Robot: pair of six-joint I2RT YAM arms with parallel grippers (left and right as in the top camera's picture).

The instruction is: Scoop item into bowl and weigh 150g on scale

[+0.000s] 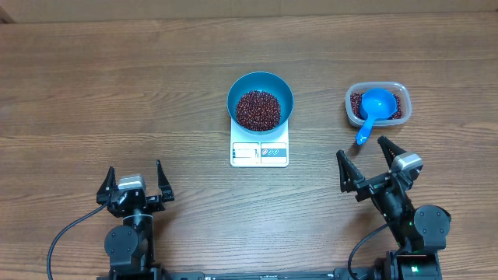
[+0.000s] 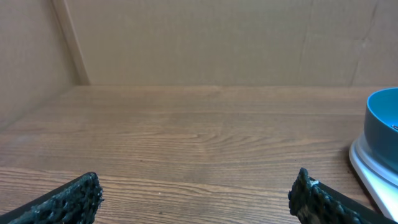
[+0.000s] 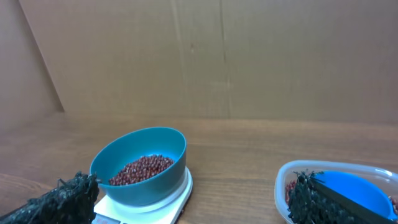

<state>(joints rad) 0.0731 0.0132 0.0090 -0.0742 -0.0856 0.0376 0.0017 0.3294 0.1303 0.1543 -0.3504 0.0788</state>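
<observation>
Your left claw (image 1: pixel 134 173) at 7 o'clock gapes wide, empty. Dead centre, dark red-brown beans (image 1: pixel 258 110) sit in the round teal bowl (image 1: pixel 260 81) on the flat white square scale (image 1: pixel 259 153). Your right claw (image 1: pixel 361 149) at 5 is the same: wide, empty. The blue plastic scoop (image 1: pixel 376 105) is parked in the clear plastic tub (image 1: pixel 398 88) at 2. Probably nearly done, but the display is unreadable.

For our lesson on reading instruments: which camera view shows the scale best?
The overhead view: the scale shows its whole front panel below the bowl. The right wrist view catches only its white edge under the bowl; the left wrist view, just a corner at the frame's right edge.
</observation>
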